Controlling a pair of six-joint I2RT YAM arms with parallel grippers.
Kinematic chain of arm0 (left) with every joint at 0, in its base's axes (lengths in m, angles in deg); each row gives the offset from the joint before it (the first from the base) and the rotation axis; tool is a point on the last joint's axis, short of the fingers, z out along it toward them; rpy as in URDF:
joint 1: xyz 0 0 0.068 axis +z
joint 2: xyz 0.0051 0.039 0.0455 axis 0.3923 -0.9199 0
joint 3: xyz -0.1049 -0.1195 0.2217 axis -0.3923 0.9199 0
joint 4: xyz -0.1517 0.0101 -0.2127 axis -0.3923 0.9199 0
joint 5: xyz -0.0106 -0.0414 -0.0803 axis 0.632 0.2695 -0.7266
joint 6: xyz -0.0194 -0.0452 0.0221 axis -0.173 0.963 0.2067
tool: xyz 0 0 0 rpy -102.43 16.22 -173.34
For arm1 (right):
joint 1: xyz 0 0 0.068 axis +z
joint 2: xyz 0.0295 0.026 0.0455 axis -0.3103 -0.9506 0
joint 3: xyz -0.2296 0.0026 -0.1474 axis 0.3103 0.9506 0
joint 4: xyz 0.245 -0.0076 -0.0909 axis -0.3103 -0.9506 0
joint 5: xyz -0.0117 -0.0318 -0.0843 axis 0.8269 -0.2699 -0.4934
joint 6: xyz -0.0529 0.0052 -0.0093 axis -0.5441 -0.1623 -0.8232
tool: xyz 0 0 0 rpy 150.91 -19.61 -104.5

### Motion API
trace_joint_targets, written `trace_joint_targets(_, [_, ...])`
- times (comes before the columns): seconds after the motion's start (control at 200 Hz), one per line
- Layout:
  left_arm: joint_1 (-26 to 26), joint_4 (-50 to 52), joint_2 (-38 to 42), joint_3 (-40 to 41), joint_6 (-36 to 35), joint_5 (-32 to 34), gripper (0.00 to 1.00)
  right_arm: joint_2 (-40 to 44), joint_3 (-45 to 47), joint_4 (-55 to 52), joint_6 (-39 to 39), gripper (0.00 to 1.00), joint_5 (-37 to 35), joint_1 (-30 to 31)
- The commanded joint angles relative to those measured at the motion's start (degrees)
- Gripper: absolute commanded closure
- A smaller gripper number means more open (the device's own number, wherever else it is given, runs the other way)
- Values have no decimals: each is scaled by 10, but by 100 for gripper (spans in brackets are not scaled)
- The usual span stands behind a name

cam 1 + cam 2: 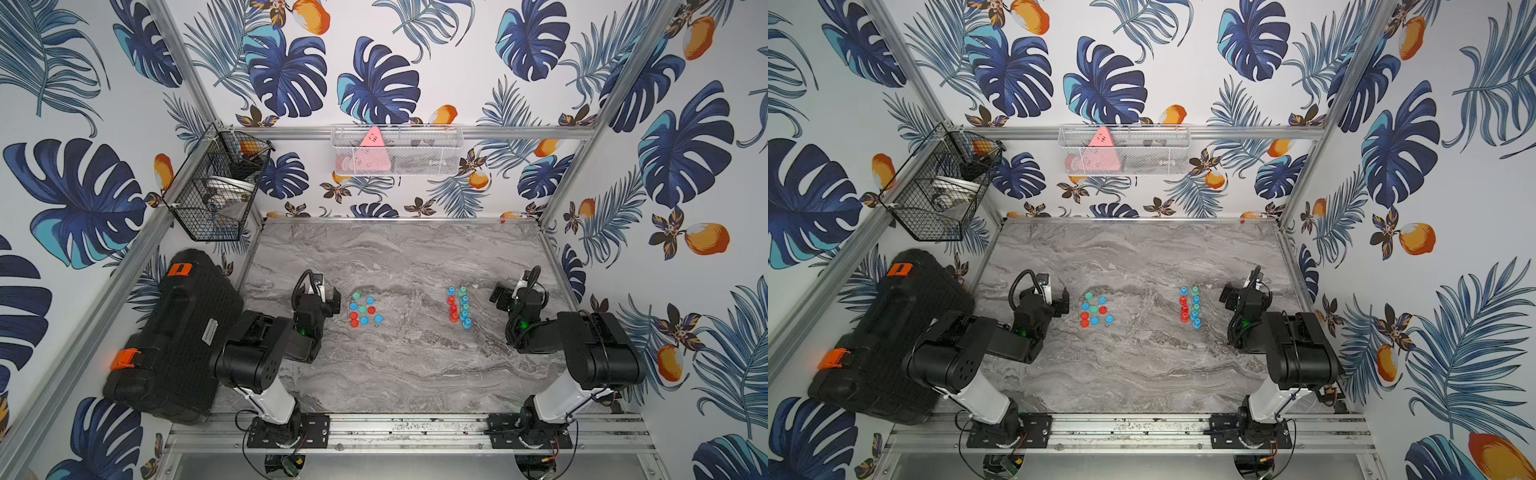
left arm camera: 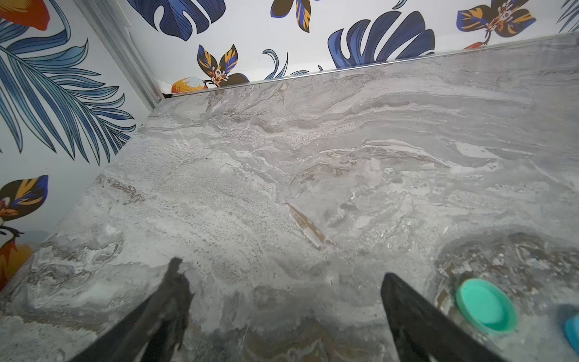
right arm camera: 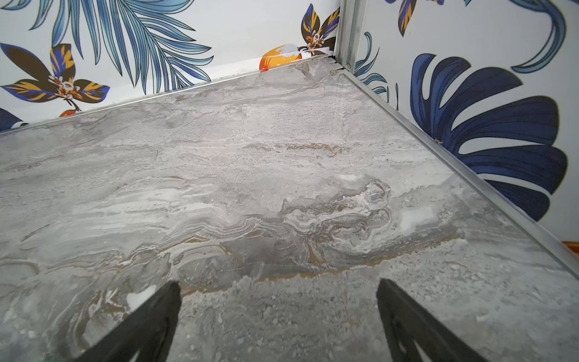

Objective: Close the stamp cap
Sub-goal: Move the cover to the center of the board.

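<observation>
bright, even light; soft blur

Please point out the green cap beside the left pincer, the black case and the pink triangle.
green cap (image 2: 485, 305): left wrist view, centre of its round face.
black case (image 1: 178, 332): a top view, middle of its lid.
pink triangle (image 1: 372, 140): a top view, its upper part.

Black toolbox (image 1: 174, 332) beside the marble table (image 1: 395, 257) — a pink triangle (image 1: 371, 151) in the white basket (image 1: 432, 153).

Nine caps (image 1: 362, 309), about nine stamps (image 1: 453, 308)
</observation>
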Motion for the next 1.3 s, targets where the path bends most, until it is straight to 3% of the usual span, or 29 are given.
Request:
trace_joint_targets(0.0, [0, -8, 1, -3, 8, 1, 1, 3, 0, 12, -3, 0, 6, 0])
trace_joint_targets(1.291, [0, -9, 2, -3, 8, 1, 1, 0, 2, 18, -3, 0, 7, 0])
